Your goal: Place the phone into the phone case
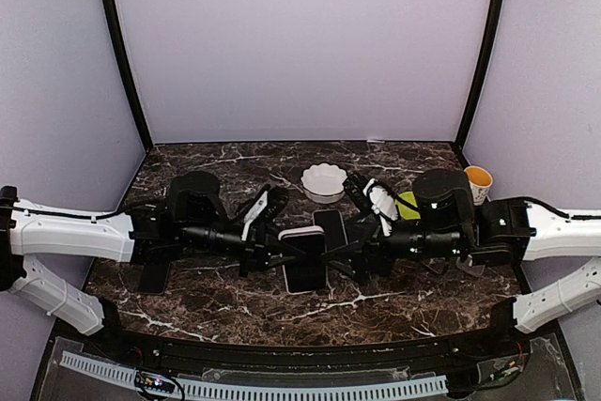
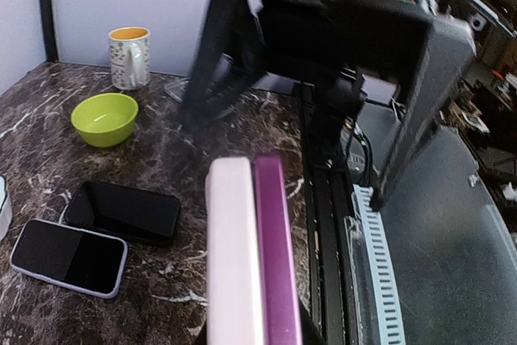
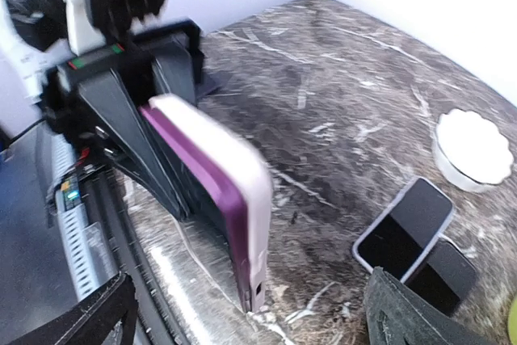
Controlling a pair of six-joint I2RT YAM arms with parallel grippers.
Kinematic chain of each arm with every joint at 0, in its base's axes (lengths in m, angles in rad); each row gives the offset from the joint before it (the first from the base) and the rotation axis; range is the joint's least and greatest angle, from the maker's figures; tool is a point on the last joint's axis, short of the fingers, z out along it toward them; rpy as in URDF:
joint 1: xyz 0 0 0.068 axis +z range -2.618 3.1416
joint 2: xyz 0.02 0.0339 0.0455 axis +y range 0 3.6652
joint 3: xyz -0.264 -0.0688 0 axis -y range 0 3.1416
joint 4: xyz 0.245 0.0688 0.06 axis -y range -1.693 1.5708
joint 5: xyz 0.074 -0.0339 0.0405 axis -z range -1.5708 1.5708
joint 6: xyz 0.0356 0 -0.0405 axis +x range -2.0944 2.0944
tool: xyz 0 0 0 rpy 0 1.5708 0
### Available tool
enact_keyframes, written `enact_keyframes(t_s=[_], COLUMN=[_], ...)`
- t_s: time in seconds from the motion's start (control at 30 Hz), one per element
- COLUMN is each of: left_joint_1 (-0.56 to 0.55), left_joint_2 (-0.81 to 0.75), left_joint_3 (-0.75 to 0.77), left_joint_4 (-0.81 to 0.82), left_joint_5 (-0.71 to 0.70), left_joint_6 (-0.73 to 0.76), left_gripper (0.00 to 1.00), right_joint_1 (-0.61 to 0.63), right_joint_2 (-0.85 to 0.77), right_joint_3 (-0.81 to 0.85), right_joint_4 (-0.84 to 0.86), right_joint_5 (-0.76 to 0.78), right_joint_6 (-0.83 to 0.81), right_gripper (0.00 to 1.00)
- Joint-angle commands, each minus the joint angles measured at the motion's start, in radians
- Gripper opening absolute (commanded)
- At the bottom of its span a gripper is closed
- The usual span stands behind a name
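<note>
Where your two arms meet over the middle of the table (image 1: pixel 188 307), you have the phone (image 2: pixel 277 256), purple along its edge, pressed flat against the pale pink phone case (image 2: pixel 233 248). The pair stands upright and edge-on to both wrist cameras. The frames do not show whether the phone is fully seated in the case, or whether its lower end touches the marble.

Your left gripper (image 1: pixel 282 246) is clamped on the pair, its black fingers closing on it from behind in the right wrist view. Your right gripper (image 1: pixel 340 253) faces it from the other side with its jaws spread wide, one finger at each bottom corner of its own camera view, and touches nothing.

Just beyond the pair, a black handset (image 2: pixel 121 212) lies flat, and a second handset (image 2: pixel 69 256) in a light case lies beside it, corners overlapping. A white bowl (image 3: pixel 477 147) sits farther back. On the right arm's side stand a green bowl (image 2: pixel 103 119) and, behind it, a mug (image 2: pixel 129 56).
</note>
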State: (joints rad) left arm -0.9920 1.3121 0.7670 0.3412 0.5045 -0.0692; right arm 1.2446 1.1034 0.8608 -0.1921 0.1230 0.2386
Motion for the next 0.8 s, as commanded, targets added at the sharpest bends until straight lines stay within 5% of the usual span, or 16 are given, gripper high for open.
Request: enact_keyframes(t_s=[0.0,0.33,0.5,0.67,0.77], left_joint_1=[-0.043,-0.057,-0.063,-0.072,-0.071], left_joint_2=[-0.057,-0.052,-0.036,-0.019,-0.024], left_joint_3=[-0.009,0.022,0.038,0.059,0.060], left_joint_4=[0.026,-0.008,-0.024,-0.031,-0.030], left_joint_5=[0.128,0.170,0.186,0.154,0.080], left_joint_6=[0.235,0.279,0.291,0.273,0.215], left_gripper=[0.00,0.00,0.00,0.01,0.33], right_joint_1=[-0.053,-0.073,-0.079,-0.087,-0.099], right_joint_2=[-0.026,0.057,0.068,0.056,0.014], right_joint_3=[-0.005,0.039,0.052,0.075,0.074], right_joint_4=[0.026,0.137,0.174,0.175,0.182], right_joint_5=[-0.357,-0.408,-0.437,-0.427,-0.431], right_joint_6=[-0.100,-0.120,-0.118,-0.129,-0.131], right_gripper=[0.94,0.42,0.00,0.00,0.00])
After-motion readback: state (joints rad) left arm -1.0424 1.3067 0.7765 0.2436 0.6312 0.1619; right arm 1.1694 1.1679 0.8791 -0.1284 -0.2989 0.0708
